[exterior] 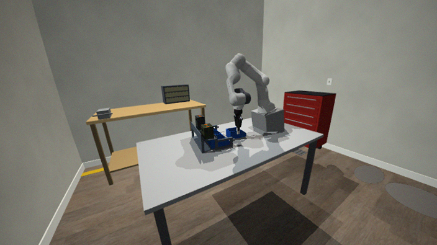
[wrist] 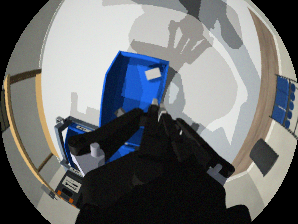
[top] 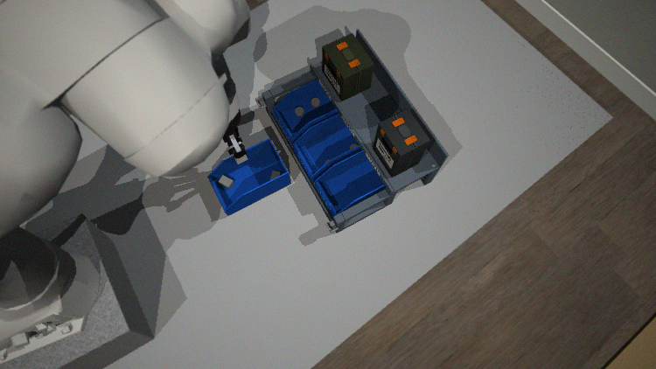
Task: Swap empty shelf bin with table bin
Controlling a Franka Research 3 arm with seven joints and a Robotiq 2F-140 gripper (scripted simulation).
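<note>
The table bin is blue and open, with light blocks inside. My gripper is shut on its long side wall, one pad showing inside the bin. Whether the bin's base touches the table cannot be told. The grey shelf holds three blue bins in a row. The nearest bin looks empty. The middle bin and the far bin hold round parts.
An olive box and a dark box stand on the shelf's upper board behind the bins. The shelf's front edge is close to the table bin's rear end. The robot's grey pedestal stands on the bin's other side.
</note>
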